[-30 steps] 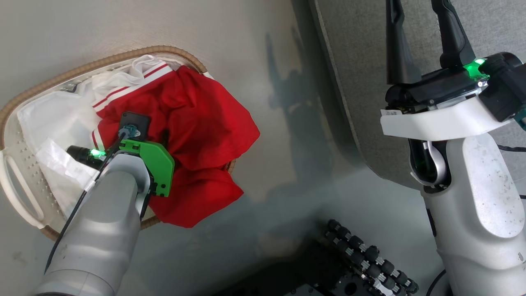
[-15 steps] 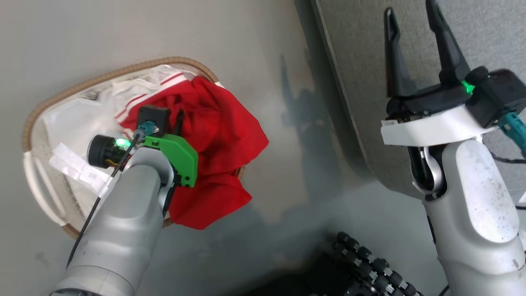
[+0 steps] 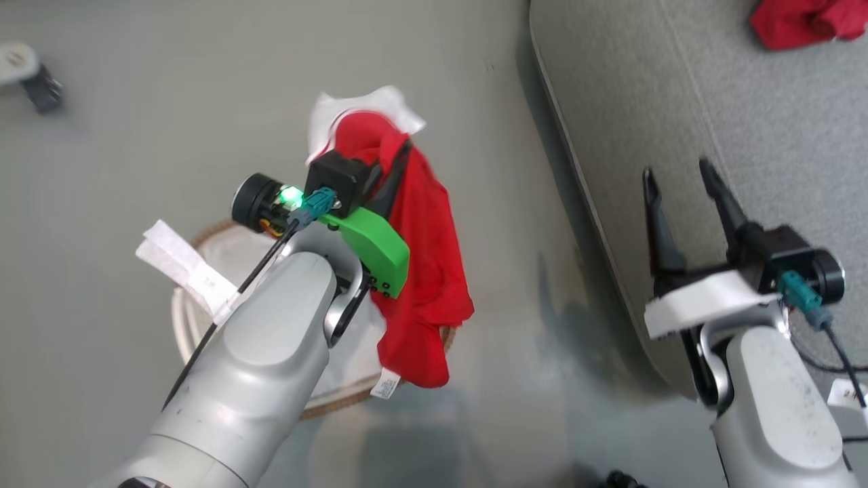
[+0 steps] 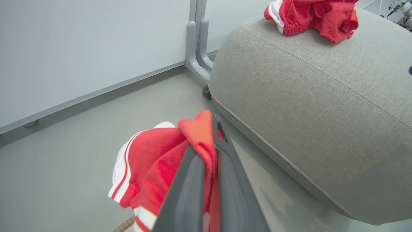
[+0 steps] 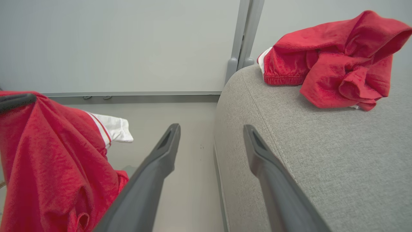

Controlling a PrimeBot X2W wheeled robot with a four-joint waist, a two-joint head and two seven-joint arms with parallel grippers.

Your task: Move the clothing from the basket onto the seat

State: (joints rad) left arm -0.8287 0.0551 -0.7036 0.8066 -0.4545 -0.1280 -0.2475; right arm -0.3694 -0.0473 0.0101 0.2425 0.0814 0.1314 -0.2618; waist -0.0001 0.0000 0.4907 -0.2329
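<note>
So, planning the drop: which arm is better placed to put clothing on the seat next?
Left: the left gripper is shut on the clothing; the right gripper is open and empty.

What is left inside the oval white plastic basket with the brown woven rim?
White liner cloth shows inside the basket. The pale left forearm and the bright red garment hanging from the left gripper cover the rest, so more could be hidden.
</note>
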